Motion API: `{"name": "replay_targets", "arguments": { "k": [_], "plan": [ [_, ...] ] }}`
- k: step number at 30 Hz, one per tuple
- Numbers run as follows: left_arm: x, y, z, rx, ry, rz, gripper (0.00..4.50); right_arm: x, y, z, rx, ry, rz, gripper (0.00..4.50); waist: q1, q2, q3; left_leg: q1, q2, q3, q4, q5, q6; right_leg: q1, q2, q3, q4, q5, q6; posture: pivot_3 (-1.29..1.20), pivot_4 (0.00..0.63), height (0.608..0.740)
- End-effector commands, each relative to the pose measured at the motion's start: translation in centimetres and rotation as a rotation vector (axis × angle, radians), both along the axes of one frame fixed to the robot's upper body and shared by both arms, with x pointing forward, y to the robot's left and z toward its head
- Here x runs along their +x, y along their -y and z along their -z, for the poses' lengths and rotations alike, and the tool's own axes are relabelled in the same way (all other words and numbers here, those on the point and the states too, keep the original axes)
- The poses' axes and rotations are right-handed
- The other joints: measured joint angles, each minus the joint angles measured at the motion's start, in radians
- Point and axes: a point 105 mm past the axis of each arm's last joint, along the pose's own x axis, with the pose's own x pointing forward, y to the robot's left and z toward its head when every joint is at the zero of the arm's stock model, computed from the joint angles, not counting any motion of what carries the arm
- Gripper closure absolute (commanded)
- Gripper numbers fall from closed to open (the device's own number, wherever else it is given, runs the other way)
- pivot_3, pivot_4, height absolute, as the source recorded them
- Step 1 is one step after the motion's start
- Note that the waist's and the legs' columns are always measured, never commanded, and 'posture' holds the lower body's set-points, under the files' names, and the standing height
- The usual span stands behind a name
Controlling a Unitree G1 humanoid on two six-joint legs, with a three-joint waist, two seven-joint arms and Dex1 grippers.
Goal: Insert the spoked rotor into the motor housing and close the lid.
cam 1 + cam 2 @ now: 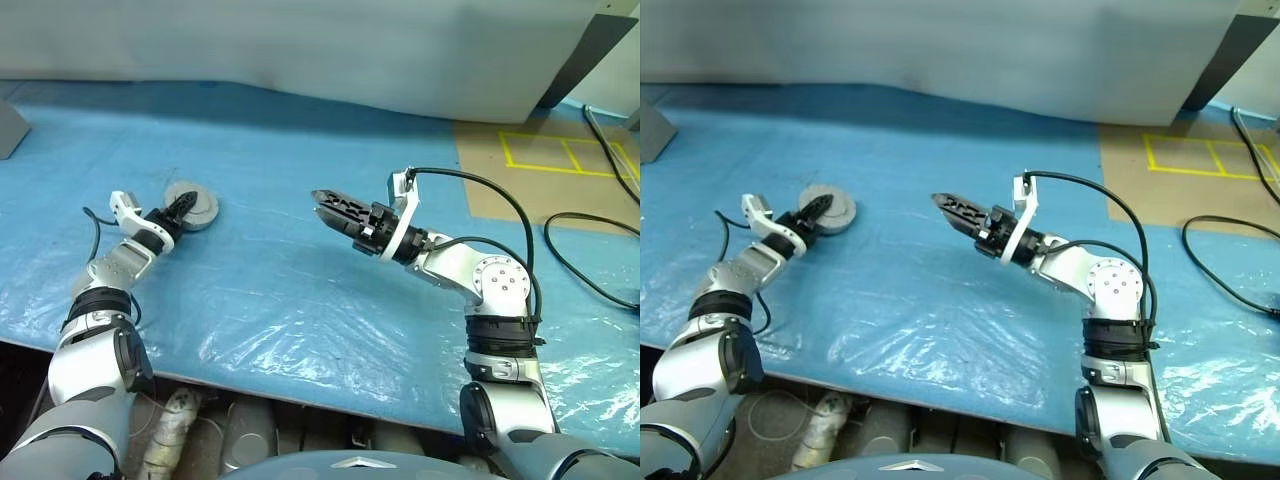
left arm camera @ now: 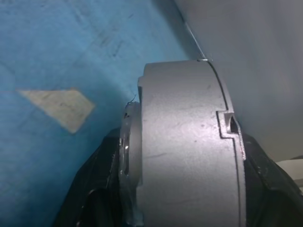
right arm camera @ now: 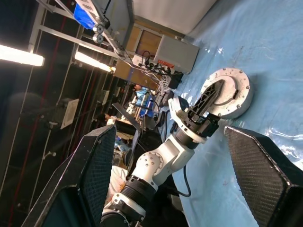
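Over by the left edge of the table [image 1: 300, 300], the left gripper [image 1: 185, 208] is reaching out level with its jaws clamping across a round silver casing, the motor housing [image 1: 193, 207], which is held just off the blue plastic sheet [image 1: 940, 150] with its lid on. In the left wrist view the housing's grey side wall [image 2: 189, 156] is running straight up between the two black fingers [image 2: 90, 198], so the jaws are holding it across its thickness, probably to carry or set the whole unit rather than to work on one part. A seam is running round the wall near one face, which suggests the lid is seated; the spoked rotor would be inside, though that cannot be confirmed. Moving toward the middle of the table, the right gripper [image 1: 335, 208] is hanging above the sheet with nothing in it, jaws standing wide, pointing across at the left arm's work. It looks parked, keeping out of the way while watching. Near the far right corner, yellow tape squares [image 1: 565, 155] are marking a brown patch.
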Motion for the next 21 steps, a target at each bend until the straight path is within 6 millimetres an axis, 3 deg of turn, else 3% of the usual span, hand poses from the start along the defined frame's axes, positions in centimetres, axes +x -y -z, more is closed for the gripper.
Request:
{"name": "replay_targets", "arguments": {
  "k": [1, 5, 7, 11, 15, 21],
  "plan": [
    [0.5, -2.0, -2.6, 0.047, 0.080, -0.077, 2.09, -0.3, -0.3, -0.9, 0.006, 0.040, -0.023, 0.65, 0.000, 0.000, 0.000, 0.000, 0.000, 0.000, 0.000, 0.000, 0.000, 0.000, 0.000, 0.000, 0.000, 0.000, 0.000, 0.00, 0.150, 0.740],
    [0.4, -2.7, -1.5, 0.129, 0.037, -0.121, 2.09, -0.3, -0.4, -0.8, -0.002, 0.040, -0.027, 0.65, -0.002, 0.000, 0.000, 0.001, 0.000, 0.000, 0.001, 0.000, 0.000, 0.000, -0.001, 0.000, 0.002, 0.000, 0.000, 0.00, 0.150, 0.740],
    [0.3, -3.0, -1.0, 0.155, 0.026, -0.127, 1.36, -0.2, -0.5, -0.8, -0.003, 0.039, -0.029, 0.61, -0.005, 0.000, 0.000, 0.002, 0.000, 0.000, 0.001, 0.000, 0.000, 0.001, -0.001, 0.001, 0.003, 0.000, 0.000, 0.00, 0.150, 0.740],
    [-0.4, -5.7, -0.3, 0.249, -0.051, -0.232, 0.14, -0.3, -0.5, -0.9, -0.002, 0.043, -0.035, 0.61, -0.008, 0.000, 0.000, 0.002, 0.000, 0.000, 0.001, 0.000, 0.000, 0.001, -0.001, 0.001, 0.003, 0.000, 0.000, 0.00, 0.150, 0.740],
    [-2.0, -9.6, -0.4, 0.293, -0.096, -0.354, 0.14, -0.3, -0.7, -0.9, 0.003, 0.048, -0.040, 0.61, -0.012, 0.000, 0.000, 0.005, 0.000, 0.001, 0.000, 0.000, 0.000, 0.001, 0.000, 0.002, 0.003, 0.000, 0.000, 0.00, 0.150, 0.740],
    [-4.1, -13.3, -2.2, 0.338, -0.068, -0.424, 0.14, -0.4, -0.8, -0.9, 0.017, 0.052, -0.035, 0.61, -0.003, -0.001, 0.000, 0.004, 0.000, 0.001, 0.000, 0.000, 0.000, 0.001, -0.001, 0.001, 0.002, 0.000, 0.000, 0.00, 0.150, 0.740]
  ]
}}
